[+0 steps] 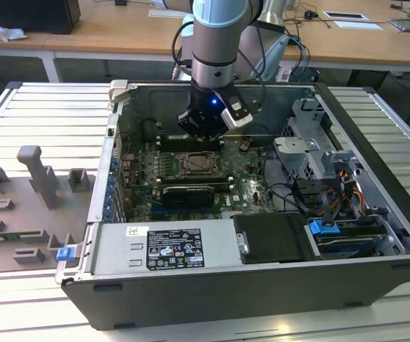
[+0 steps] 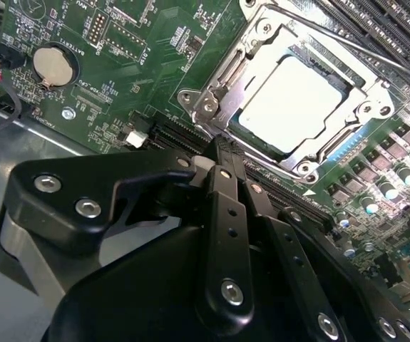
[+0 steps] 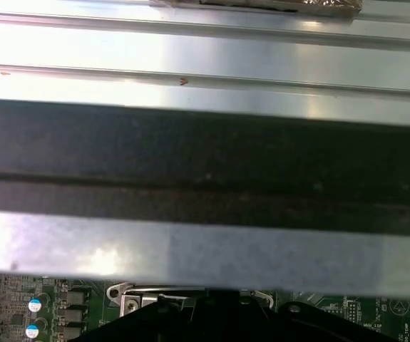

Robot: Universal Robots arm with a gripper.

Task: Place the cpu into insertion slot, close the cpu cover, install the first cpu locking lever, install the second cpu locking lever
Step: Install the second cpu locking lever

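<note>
While your arm hangs over the open computer case (image 1: 376, 214), the gripper (image 2: 222, 153) sits just above the green motherboard (image 2: 140, 64), right at the edge of the insertion slot (image 2: 215, 89). Your fingers (image 2: 226, 206) are pressed together, narrow, with nothing between them. The cpu (image 2: 294, 103) lies flat in the slot, its pale face showing through the square cut-out of the cpu cover (image 2: 254, 71), which is folded down over it. A thin locking lever (image 2: 347, 43) runs along the slot's far side in the second wrist view. In the exterior view, you can see the slot (image 1: 199, 165) near the middle of the board, directly below the gripper (image 1: 203, 132). On the exterior view's left, grey fixture blocks (image 1: 41, 174) stand on the ribbed metal surface (image 1: 19, 114), close beside the case.
</note>
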